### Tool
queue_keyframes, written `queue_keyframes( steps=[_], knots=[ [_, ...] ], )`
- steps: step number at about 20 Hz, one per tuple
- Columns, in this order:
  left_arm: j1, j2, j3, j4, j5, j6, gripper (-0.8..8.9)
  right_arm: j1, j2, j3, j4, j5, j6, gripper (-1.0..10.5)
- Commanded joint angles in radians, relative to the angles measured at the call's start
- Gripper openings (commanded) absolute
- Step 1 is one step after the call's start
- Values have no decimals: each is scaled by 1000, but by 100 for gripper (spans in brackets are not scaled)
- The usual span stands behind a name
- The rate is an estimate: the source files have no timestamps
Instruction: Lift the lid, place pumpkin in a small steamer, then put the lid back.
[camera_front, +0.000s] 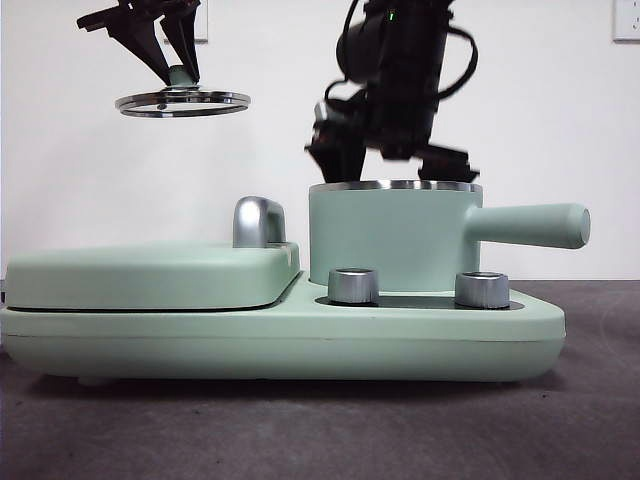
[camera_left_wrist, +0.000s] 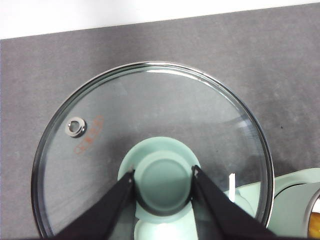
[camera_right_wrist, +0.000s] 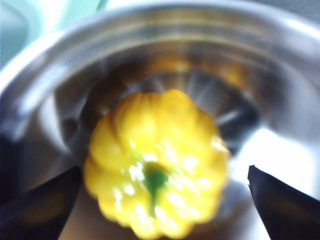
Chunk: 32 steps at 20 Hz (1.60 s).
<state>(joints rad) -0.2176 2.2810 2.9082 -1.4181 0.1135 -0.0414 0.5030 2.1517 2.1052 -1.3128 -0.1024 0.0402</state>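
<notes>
My left gripper (camera_front: 172, 65) is shut on the mint-green knob (camera_left_wrist: 163, 182) of the round glass lid (camera_front: 182, 101) and holds it level, high up and well left of the pot. The lid (camera_left_wrist: 150, 110) fills the left wrist view, with my left gripper (camera_left_wrist: 163, 172) clamped around the knob. The small steamer (camera_front: 390, 240) stands uncovered on the appliance base, its long handle pointing right. My right gripper (camera_front: 385, 150) reaches down inside its rim. In the right wrist view the yellow pumpkin (camera_right_wrist: 157, 160) sits inside the steamer (camera_right_wrist: 150, 20), stem up, between the spread jaws of my right gripper (camera_right_wrist: 165, 169), which do not touch it.
The wide mint-green appliance base (camera_front: 280, 335) carries a flat rectangular cover (camera_front: 150, 275) with a chrome handle (camera_front: 258, 220) on its left half. Two silver knobs (camera_front: 353, 285) (camera_front: 482, 289) stand in front of the steamer. The table is dark grey, with a white wall behind.
</notes>
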Motion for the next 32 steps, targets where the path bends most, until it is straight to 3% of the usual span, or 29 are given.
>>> queue_keyframes(
  steps=[1,3,7,21,26,32],
  knots=[
    [-3,2,13,-32,6,2,14,4,18,144,-77,13,5,555],
    [-3,2,13,-32,6,2,14,5,-7,206,-107,29,29,555],
    [-5,2,13,-32,7,-1,14,13,-159,149,-111,34,31,554],
    [-60,3,13,-32,7,-2,14,25,-1199,-838,-101,50,35,553],
    [-160,3,13,-32,7,-3,14,25,-1550,-1074,187,13,167,553],
    [-324,3,13,-32,7,-1,14,25,-1752,-1144,263,52,192,553]
  ],
)
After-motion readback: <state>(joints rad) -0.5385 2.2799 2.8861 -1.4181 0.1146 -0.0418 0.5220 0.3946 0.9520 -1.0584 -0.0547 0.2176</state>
